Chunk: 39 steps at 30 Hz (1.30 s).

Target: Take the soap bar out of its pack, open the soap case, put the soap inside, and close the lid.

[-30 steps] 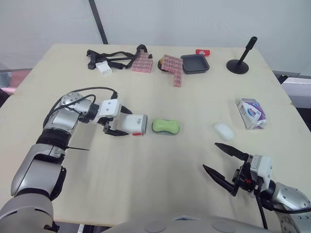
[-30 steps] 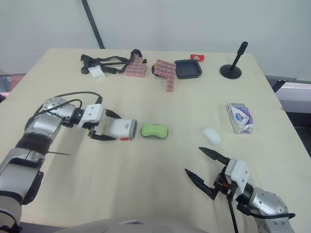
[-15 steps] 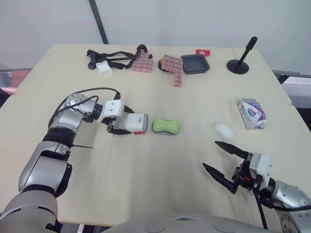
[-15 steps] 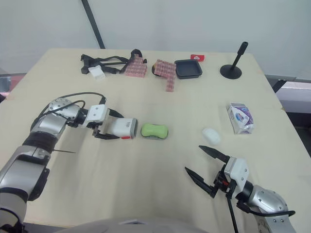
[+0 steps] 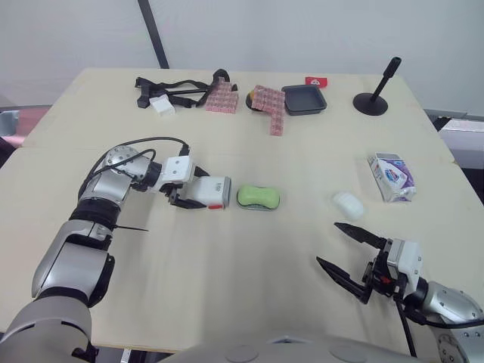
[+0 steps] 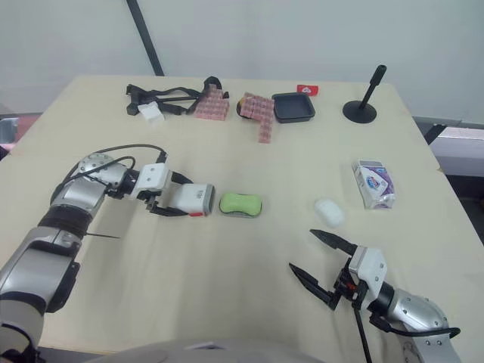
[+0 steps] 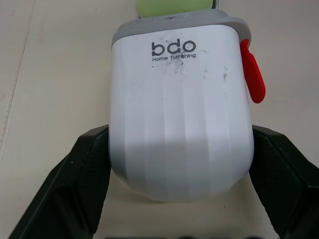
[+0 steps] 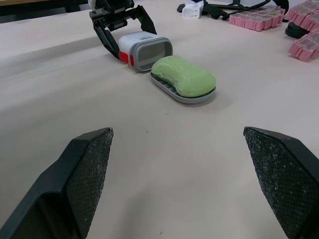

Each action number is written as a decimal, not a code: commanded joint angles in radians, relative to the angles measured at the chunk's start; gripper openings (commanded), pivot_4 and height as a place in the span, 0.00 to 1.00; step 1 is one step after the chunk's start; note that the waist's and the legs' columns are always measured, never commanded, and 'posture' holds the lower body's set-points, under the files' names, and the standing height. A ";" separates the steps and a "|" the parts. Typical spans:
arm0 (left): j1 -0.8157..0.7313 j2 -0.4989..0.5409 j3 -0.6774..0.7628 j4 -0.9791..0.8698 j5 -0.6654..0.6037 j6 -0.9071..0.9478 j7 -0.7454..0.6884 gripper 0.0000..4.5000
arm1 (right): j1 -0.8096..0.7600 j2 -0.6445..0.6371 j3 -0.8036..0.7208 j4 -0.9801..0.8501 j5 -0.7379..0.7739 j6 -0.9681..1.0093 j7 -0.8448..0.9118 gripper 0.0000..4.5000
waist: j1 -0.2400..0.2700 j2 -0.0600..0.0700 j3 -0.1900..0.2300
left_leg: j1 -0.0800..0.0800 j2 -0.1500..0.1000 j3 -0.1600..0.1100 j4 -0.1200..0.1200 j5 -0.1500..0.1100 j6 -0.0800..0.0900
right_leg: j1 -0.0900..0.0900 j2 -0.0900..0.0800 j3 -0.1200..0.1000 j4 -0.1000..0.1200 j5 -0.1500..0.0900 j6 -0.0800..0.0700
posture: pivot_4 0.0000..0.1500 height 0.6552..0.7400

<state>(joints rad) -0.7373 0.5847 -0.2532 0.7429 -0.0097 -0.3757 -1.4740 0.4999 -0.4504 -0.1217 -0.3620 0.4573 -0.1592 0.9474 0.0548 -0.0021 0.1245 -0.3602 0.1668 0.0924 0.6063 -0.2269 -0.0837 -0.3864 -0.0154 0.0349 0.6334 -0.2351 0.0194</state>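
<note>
The white soap case, with a grey rim and a red latch, lies on its side at mid-left of the table. My left gripper is shut on its rear end, a black finger pressed to each flank. Just off the case's open mouth sits a green oval piece on a grey tray. A white soap bar lies bare on the table to the right, and the purple-and-white soap pack is beyond it. My right gripper hovers open near the front edge, holding nothing, well short of the bar.
Along the far edge lie black straps, pink boxes, more pink boxes, a black tray, a small red item and a black stand. Bare tabletop stretches between the green piece and my right gripper.
My left gripper and the case have slid a little to the right, closer to the green piece. The right gripper has barely moved.
</note>
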 commanded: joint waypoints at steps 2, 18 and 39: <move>-0.008 -0.001 0.027 0.008 -0.022 -0.013 0.008 0.76 | 0.004 -0.009 0.003 -0.009 0.002 -0.026 0.012 1.00 | 0.000 0.000 0.000 | 0.000 0.000 0.000 0.000 0.000 0.000 | 0.000 0.000 0.000 0.000 0.000 0.000 | 1.00 1.00; 0.198 0.086 0.136 -0.312 -0.221 0.097 -0.037 0.76 | -0.213 -0.257 -0.028 -0.168 0.121 0.344 -0.033 1.00 | -0.004 0.000 0.001 | 0.001 0.000 0.000 -0.001 0.000 0.000 | 0.001 0.000 0.000 -0.001 0.000 0.000 | 1.00 1.00; 0.395 0.108 0.062 -0.620 -0.207 0.229 0.050 0.76 | -1.100 -0.092 0.534 0.200 -0.169 0.701 0.029 1.00 | -0.003 0.003 0.002 | 0.001 -0.002 0.000 -0.001 0.002 -0.002 | -0.003 0.003 -0.001 0.004 0.000 0.000 | 1.00 1.00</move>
<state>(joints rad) -0.3378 0.6825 -0.1945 0.1358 -0.2183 -0.1361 -1.4182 -0.5724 -0.5446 0.4040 -0.1782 0.3166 0.5519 0.9681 0.0517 0.0007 0.1265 -0.3594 0.1652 0.0923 0.6060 -0.2253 -0.0856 -0.3895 -0.0121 0.0339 0.6379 -0.2351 0.0193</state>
